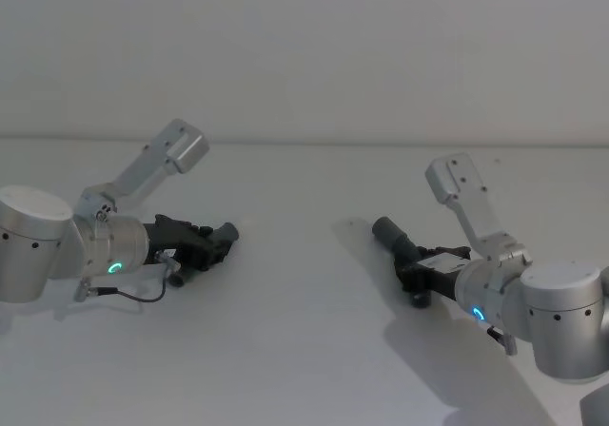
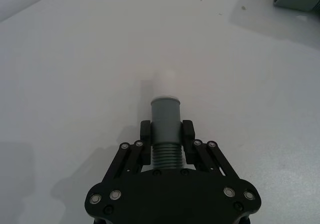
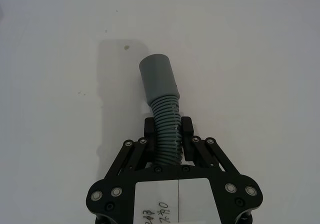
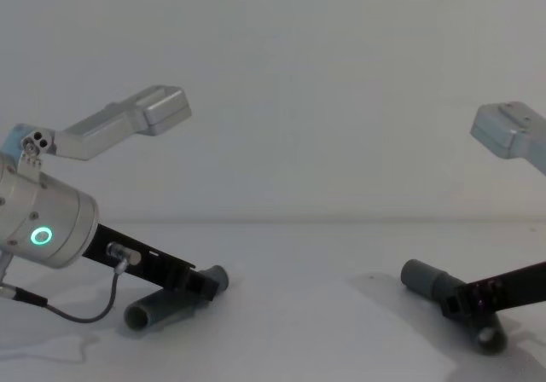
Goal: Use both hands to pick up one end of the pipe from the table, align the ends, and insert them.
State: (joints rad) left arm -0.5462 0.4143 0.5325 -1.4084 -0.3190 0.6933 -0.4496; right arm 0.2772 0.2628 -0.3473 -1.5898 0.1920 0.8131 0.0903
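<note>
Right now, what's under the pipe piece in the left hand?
Under the pipe piece, at its white tip, only bare table. The left hand, shut on its ribs, covers the spot under its middle. The right hand grips the other piece.

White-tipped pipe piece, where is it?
The white-tipped piece is at the head view's left, on the table, in the left gripper, apart from the right gripper's sleeve piece.

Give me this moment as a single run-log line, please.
left gripper: shut on white-tipped piece | right gripper: shut on sleeve piece | status: apart, not inserted
</note>
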